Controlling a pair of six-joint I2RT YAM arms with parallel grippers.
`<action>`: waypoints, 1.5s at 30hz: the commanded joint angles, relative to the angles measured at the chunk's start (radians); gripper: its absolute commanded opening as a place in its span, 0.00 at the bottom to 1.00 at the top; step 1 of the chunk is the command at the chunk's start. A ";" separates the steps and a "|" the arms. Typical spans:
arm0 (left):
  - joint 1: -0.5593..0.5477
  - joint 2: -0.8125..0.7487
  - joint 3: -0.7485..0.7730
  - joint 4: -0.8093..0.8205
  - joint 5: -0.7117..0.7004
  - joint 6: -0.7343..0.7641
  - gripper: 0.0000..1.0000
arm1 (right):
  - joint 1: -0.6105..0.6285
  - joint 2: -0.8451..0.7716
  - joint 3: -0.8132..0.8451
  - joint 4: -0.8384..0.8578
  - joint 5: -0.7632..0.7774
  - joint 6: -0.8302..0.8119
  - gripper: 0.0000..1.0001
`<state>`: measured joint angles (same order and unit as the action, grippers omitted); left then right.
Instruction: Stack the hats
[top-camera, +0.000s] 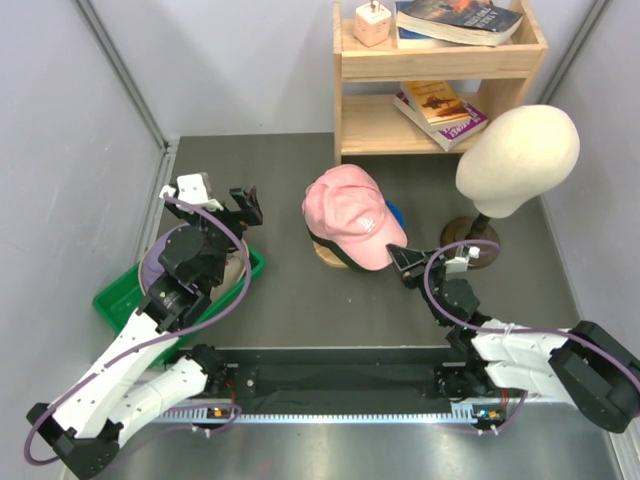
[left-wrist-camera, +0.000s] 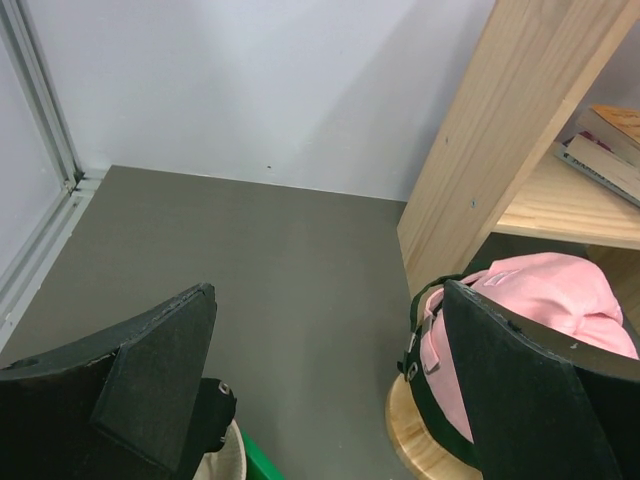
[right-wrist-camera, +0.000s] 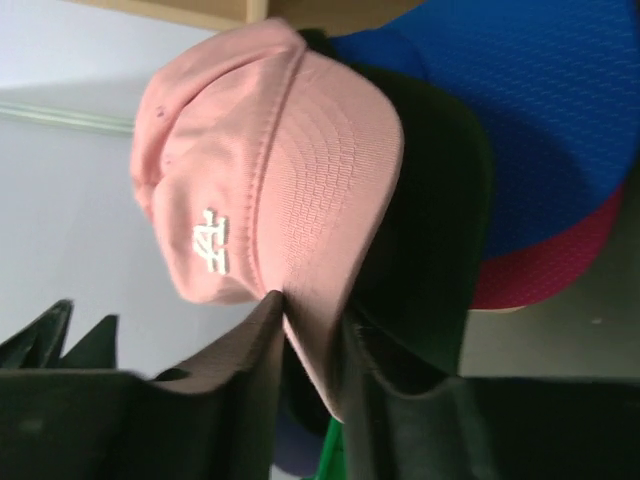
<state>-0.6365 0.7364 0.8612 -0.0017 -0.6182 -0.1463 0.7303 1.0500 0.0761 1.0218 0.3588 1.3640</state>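
A pale pink cap (top-camera: 348, 213) tops a stack of hats on a round wooden stand (top-camera: 324, 256) at mid-table. Under it the right wrist view shows a black cap (right-wrist-camera: 430, 200), a blue cap (right-wrist-camera: 540, 120) and a bright pink hat (right-wrist-camera: 540, 275). My right gripper (top-camera: 400, 262) is slightly open by the pink cap's brim (right-wrist-camera: 330, 230), at its front right edge. My left gripper (top-camera: 222, 203) is open and empty, left of the stack and above a green bin (top-camera: 115, 300). A lavender hat (top-camera: 155, 268) lies in the bin, mostly hidden by the arm. The left wrist view shows the pink cap (left-wrist-camera: 550, 290) past the open fingers (left-wrist-camera: 160, 380).
A cream mannequin head (top-camera: 520, 150) on a dark base stands right of the stack. A wooden shelf (top-camera: 440, 80) with books is at the back. Grey walls close in both sides. A cream fabric thing (left-wrist-camera: 225, 460) lies in the bin.
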 joint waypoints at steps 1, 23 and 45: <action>0.003 0.011 -0.005 0.045 0.005 0.011 0.99 | -0.025 -0.028 -0.012 -0.054 0.098 -0.146 0.36; 0.119 0.471 0.203 -0.118 0.526 -0.111 0.94 | -0.037 -0.073 0.080 -0.348 0.203 -0.226 0.00; 0.176 0.544 0.001 0.212 0.569 -0.314 0.88 | -0.201 -0.024 0.151 -0.385 0.052 -0.362 0.00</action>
<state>-0.4721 1.2533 0.8600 0.1135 -0.0811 -0.4465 0.5716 0.9913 0.2024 0.7422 0.3653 1.0939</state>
